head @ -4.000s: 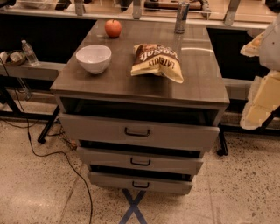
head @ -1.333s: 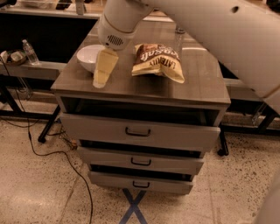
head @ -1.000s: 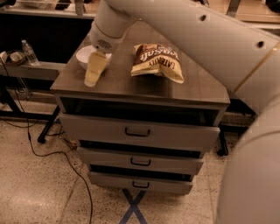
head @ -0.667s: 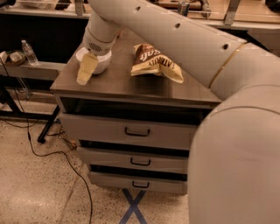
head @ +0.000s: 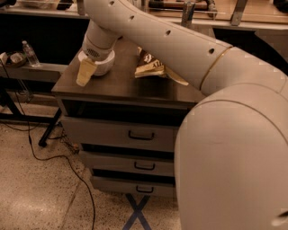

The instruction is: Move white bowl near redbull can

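Observation:
The white bowl [head: 102, 65] sits at the back left of the dark cabinet top [head: 117, 85], partly covered by my wrist. My gripper [head: 85, 72] hangs just in front of the bowl's left rim, close above the top; I cannot tell whether it touches the bowl. The redbull can [head: 187, 13] stands upright at the back of the top, right of centre, well away from the bowl. My white arm crosses the view from the right.
A crumpled chip bag [head: 152, 68] lies mid-top between bowl and can, partly under my arm. A water bottle [head: 30, 54] stands on a low shelf to the left. The drawer fronts [head: 135, 134] face me below. Cables trail on the floor at the left.
My arm has swung in from the right and the gripper has moved left and down to the bowl's front-left rim. The bowl stays in place.

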Controlling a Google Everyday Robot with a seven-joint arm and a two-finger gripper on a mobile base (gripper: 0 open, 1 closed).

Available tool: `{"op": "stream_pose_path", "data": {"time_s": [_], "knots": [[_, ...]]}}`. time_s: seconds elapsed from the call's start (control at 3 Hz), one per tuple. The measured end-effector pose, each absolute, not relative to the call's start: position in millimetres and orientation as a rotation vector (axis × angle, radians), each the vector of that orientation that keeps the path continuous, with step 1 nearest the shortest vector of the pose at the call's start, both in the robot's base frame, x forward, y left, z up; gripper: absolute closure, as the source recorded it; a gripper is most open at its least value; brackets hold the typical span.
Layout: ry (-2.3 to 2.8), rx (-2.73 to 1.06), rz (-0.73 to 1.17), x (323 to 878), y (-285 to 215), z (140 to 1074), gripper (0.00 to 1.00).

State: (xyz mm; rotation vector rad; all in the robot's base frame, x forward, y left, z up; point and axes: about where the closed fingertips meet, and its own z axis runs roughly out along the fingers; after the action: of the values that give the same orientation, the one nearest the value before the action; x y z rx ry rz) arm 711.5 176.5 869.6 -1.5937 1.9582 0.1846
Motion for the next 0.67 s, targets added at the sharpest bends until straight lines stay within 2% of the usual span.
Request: {"op": "stream_pose_path", "data": {"time_s": [0.33, 0.67], "knots": [[1.969, -1.544, 0.184, 711.1, 167.7, 873.6, 0.50], [1.972, -1.525, 0.174, 707.2, 161.3, 875.7, 0.73]]}}
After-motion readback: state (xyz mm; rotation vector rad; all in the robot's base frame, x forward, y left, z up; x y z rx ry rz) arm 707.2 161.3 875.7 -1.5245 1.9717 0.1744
